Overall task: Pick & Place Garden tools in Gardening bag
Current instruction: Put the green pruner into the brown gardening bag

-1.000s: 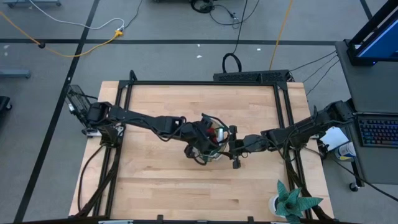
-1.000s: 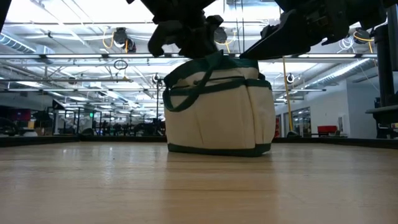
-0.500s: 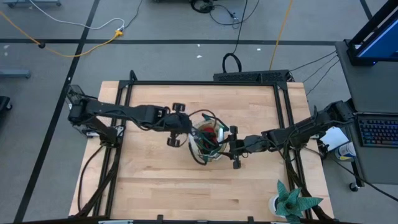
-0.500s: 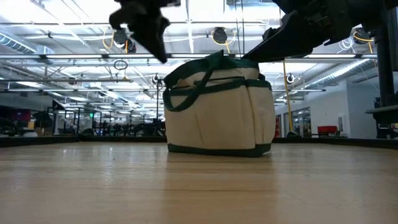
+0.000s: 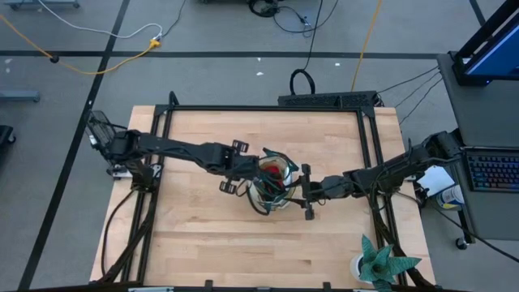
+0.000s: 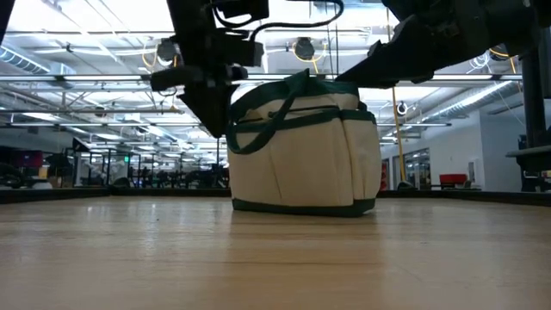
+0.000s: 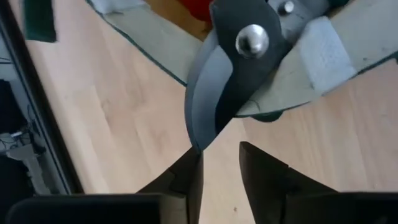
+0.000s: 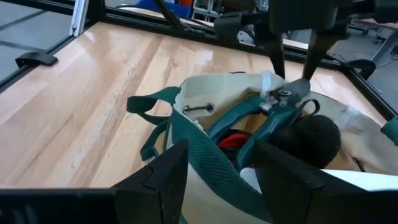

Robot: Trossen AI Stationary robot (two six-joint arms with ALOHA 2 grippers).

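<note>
Shears (image 8: 283, 102) rest in bag (image 5: 270, 188); left end effector (image 8: 292, 59) apparently open above.

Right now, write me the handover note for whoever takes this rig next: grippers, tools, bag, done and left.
Left gripper: open, poised just over the pruning shears' blades at the gardening bag's rim, gripping nothing.
Right gripper: open, at the opposite side of the bag over a green loop handle, gripping nothing.
Gardening bag: upright mid-table.
Done: the pruning shears stand in the bag, blades sticking out above the rim; something red lies inside too.
Left: no tools show on the table top; check whether the shears need seating deeper.
</note>
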